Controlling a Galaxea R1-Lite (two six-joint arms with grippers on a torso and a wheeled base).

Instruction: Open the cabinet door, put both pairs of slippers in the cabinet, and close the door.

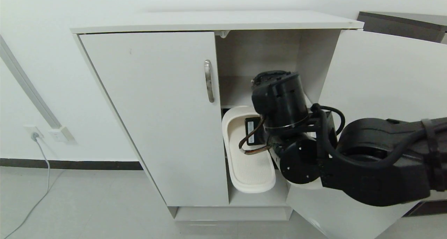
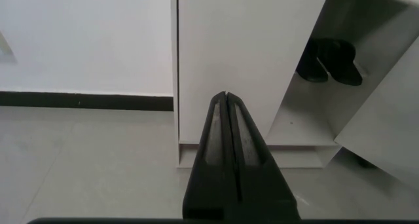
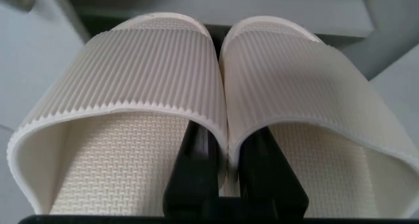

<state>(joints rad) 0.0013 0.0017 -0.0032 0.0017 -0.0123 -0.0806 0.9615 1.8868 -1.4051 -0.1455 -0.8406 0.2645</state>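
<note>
My right gripper [image 3: 226, 175] pinches the white slippers [image 1: 248, 164] by their inner straps (one finger inside each). It holds them at the front edge of the cabinet's [image 1: 216, 20] lower compartment, beside the closed left door [image 1: 150, 109]. My left gripper [image 2: 226, 103], jaws pressed together, hangs low before the cabinet. The black slippers [image 2: 330, 60] lie inside, toward the back.

You will find no text, number or sign here that you can read. The small dark label [image 1: 252, 128] at the centre of the head view is too small to make out.
</note>
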